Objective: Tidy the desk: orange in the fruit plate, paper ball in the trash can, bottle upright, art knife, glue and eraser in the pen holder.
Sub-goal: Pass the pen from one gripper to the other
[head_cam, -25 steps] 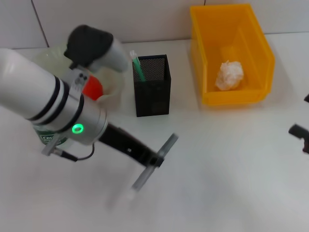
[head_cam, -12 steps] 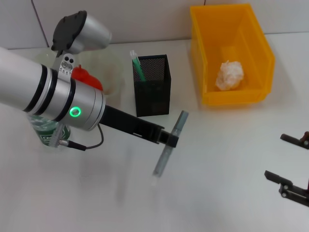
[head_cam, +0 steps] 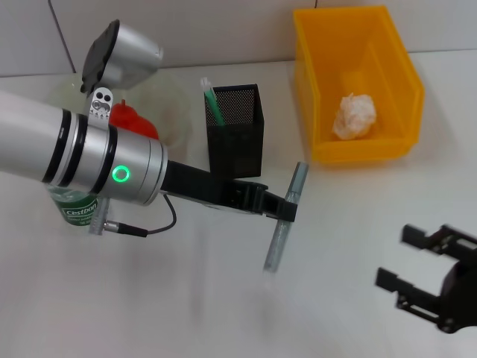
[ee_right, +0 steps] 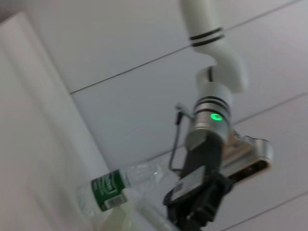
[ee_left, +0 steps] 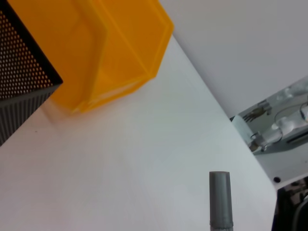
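— Nearest, what is seen?
— One right gripper [head_cam: 417, 292], spread, nothing held.
— Then?
— One art knife [head_cam: 285, 216], clamped by the left gripper [head_cam: 279, 212], long axis near-far.
— Beyond?
— One pen holder [head_cam: 235, 130], one paper ball [head_cam: 354, 115] binned in the trash can [head_cam: 402, 67].

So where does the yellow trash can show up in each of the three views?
Head view: the trash can stands at the far right of the desk, with the paper ball inside.
Left wrist view: it fills the upper left of the picture, just behind the pen holder.
Right wrist view: not in it.
Shared landmark: the black mesh pen holder beside the can.
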